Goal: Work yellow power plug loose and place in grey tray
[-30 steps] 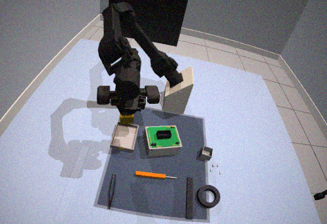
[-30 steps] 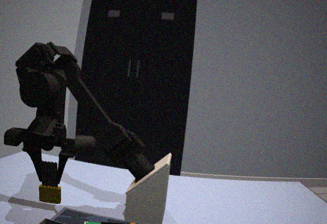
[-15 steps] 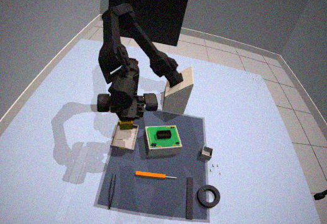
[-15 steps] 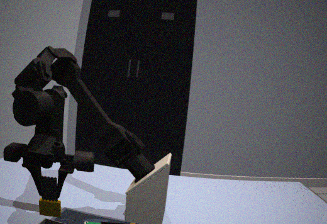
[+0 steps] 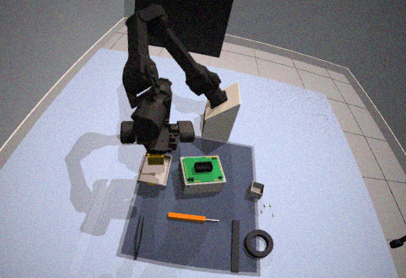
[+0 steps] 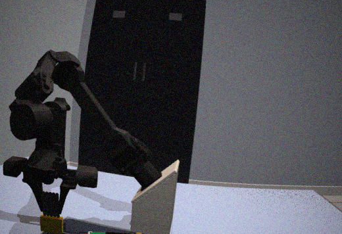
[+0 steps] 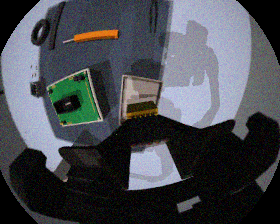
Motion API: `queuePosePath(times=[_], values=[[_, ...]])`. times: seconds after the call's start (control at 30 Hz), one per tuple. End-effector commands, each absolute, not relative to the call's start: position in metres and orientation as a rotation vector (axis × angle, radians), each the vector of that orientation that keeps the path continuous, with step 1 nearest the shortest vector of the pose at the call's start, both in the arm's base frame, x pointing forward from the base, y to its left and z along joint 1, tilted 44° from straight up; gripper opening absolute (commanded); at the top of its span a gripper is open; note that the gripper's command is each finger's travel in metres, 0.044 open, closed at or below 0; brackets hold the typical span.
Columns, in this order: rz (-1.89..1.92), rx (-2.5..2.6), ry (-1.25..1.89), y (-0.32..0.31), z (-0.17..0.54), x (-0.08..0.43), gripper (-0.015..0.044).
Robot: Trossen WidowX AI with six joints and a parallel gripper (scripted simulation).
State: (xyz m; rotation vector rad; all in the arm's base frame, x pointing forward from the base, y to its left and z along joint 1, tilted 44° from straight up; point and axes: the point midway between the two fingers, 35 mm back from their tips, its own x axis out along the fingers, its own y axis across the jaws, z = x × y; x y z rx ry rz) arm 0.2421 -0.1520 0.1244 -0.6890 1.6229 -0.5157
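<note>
Yellow power plug [image 5: 155, 159] [image 6: 51, 224] [image 7: 142, 108] is clear of its black socket [image 5: 203, 166] [image 7: 66, 104], and I have it in my hand [image 5: 156, 152] [image 6: 50, 215] [image 7: 143, 119], fingers partly closed, pinched on the dark ribbed section above the yellow body. I judge that grip sensible: the ridges should resist slipping, and the blocky yellow end is left below my fingertips, free to enter the tray first. My wrist points down, and the plug looks nearly upright over the grey tray [image 5: 167, 169] [image 7: 123, 100], towards the end nearer the table's [image 5: 297, 130] [image 6: 230, 208] [image 7: 21, 65] cabinet-side edge. Whether it touches the floor of the tray I cannot tell. The tray sits on the side of the green circuit board [image 5: 214, 175] [image 6: 97, 233] [image 7: 86, 115] towards the table's left edge in the top view, so the carry from the socket is short. Its walls are thin, straight and low, pale inside; the board is flat, on a boxy grey block. I judge that I need to centre the plug a little more, away from that end wall, and settle it before opening; released here, it might catch the rim or tip. Then I should lift straight away.
</note>
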Motion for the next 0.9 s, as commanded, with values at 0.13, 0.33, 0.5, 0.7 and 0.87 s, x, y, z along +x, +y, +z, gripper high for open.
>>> queuePosePath(times=[0.13, 0.33, 0.5, 0.7, 0.87], values=[[-0.512, -0.694, 1.632, -0.162, 0.113, 0.240, 0.0000], [-0.513, -0.694, 1.631, -0.169, 0.106, 0.239, 0.0000], [-0.513, -0.695, 1.631, -0.175, 0.100, 0.238, 0.0000], [-0.515, -0.697, 1.631, -0.181, 0.094, 0.236, 0.0000], [-0.516, -0.698, 1.631, -0.186, 0.089, 0.235, 0.0000]])
